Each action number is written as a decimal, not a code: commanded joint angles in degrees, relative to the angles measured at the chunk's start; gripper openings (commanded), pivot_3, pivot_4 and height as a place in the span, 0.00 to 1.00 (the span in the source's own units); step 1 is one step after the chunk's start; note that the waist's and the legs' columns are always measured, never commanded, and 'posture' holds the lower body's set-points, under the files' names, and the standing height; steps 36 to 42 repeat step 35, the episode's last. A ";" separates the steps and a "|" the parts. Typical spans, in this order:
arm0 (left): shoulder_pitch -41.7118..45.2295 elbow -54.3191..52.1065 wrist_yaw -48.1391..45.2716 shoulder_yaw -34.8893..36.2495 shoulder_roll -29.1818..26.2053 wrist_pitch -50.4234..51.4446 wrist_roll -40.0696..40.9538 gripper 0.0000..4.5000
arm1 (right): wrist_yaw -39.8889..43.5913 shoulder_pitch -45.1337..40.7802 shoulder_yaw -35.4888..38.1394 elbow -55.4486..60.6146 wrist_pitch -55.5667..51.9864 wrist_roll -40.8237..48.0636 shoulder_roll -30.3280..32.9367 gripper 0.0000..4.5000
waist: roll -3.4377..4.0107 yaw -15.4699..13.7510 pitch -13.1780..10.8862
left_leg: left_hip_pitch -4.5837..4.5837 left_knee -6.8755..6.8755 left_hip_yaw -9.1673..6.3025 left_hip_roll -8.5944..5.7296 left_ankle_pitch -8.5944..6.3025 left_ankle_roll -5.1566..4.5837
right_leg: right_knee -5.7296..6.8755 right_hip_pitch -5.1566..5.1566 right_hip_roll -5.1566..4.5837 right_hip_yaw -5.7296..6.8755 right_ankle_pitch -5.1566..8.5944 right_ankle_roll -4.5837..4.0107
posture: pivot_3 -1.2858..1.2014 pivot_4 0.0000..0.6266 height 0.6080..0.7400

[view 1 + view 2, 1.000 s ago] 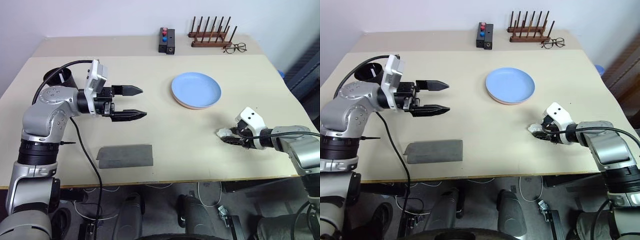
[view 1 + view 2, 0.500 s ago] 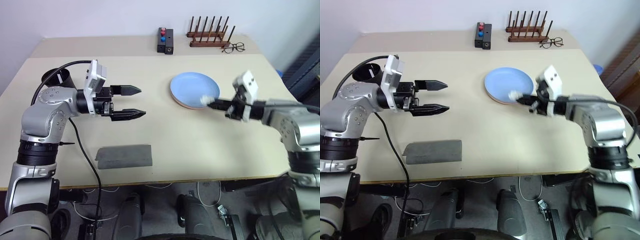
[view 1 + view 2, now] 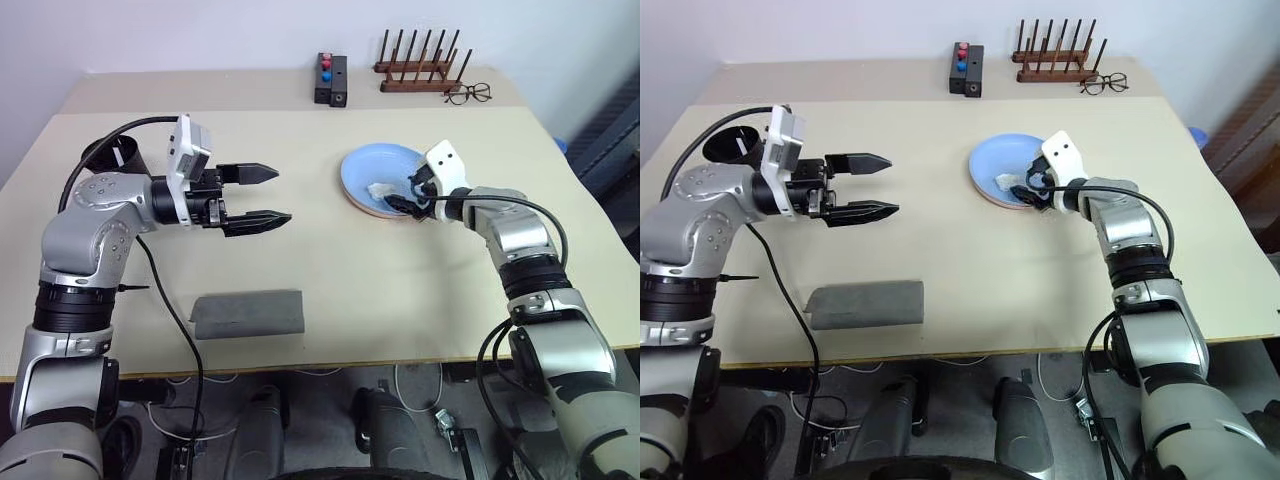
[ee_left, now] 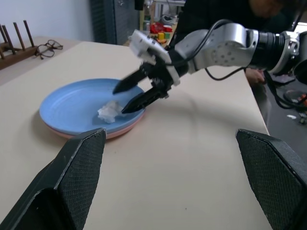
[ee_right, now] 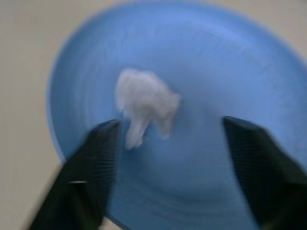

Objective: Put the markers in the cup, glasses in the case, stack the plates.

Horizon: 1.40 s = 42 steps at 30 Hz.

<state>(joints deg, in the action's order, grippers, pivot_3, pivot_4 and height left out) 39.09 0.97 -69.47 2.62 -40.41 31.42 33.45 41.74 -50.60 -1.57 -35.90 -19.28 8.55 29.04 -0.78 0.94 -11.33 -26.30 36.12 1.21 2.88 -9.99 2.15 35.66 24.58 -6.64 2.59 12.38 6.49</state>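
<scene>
the plates (image 3: 385, 182), blue stacked on pink, now hold a white crumpled scrap (image 3: 380, 190) the right gripper (image 3: 408, 196) just dropped, fingers spread. left wrist view: left gripper (image 3: 279, 194) wide, empty. right wrist view: scrap lies free; stacking looks done.

pink plate (image 4: 122, 132) mostly hidden under blue plate (image 4: 72, 103), cup (image 3: 112, 153) behind left arm

Beige table (image 3: 400, 290) with stacked light blue and pink plates (image 3: 360, 172) holding a white crumpled wad (image 3: 380, 189); right gripper (image 3: 402, 198) spread above it, left gripper (image 3: 268, 195) spread mid-air.
</scene>
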 commanded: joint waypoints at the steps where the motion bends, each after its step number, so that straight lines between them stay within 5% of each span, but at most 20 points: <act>1: 0.70 -2.23 1.70 4.21 0.05 2.71 4.15 1.00 | 1.85 -1.16 8.26 8.47 2.48 8.30 -0.68 1.00 | 0.00 -0.04 0.00 | 0.01 0.02 0.00 0.01 0.00 0.00 | 0.04 0.00 0.00 0.00 0.00 0.00 | 0.52 0.24 1.00; 6: 0.54 0.59 3.04 4.98 0.53 0.29 2.71 1.00 | 6.04 7.67 13.79 26.38 0.15 18.50 -0.86 1.00 | -0.03 -0.49 0.02 | 0.07 -0.02 -0.01 0.02 0.00 0.00 | 0.12 -0.03 0.00 0.00 0.03 0.06 | 0.52 0.24 1.00; 14: -4.32 2.70 1.77 5.49 -1.49 -7.45 -1.35 1.00 | 18.64 32.97 17.80 53.16 -6.53 31.20 10.35 1.00 | -0.02 -1.35 0.01 | 0.09 0.06 0.00 0.01 -0.01 0.02 | 0.02 -0.10 -0.01 0.00 0.13 -0.18 | 0.52 0.24 1.00; 25: -18.24 -1.06 -2.84 10.42 -5.93 -13.54 -0.84 1.00 | 27.86 39.54 21.65 49.72 2.69 27.42 19.33 1.00 | -0.04 -1.48 0.03 | 0.30 -0.04 0.08 0.08 -0.04 0.06 | -0.27 -0.24 -0.03 -0.03 0.08 -0.35 | 0.52 0.24 1.00; 42: -18.11 -0.13 -0.17 9.29 -2.27 -16.56 -1.37 1.00 | 26.52 36.99 19.83 49.12 3.77 26.55 18.92 1.00 | -0.03 -1.66 0.03 | 0.25 -0.05 0.14 0.07 -0.04 0.06 | -0.38 -0.25 -0.07 -0.02 0.06 -0.36 | 0.52 0.24 1.00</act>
